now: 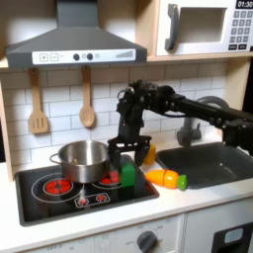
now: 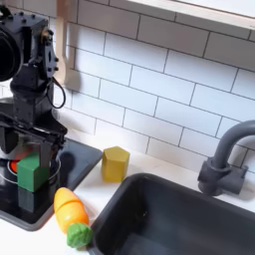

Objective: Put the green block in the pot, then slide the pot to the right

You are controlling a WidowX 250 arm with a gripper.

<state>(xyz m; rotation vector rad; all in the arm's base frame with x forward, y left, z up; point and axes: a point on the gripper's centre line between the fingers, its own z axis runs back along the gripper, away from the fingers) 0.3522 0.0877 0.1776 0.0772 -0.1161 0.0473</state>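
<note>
straddling green block [image 2: 30, 172], end effector [image 2: 31, 164] open; pot [image 1: 82, 158] seen in first exterior view.

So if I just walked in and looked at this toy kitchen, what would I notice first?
Probably the big black robot arm reaching across the counter, its gripper hanging right over the green block on the black stove. Next, the shiny silver pot sitting on the stove just to the first exterior view's left of the block. Then the bright orange toy with a green end lying on the counter beside the sink.
</note>
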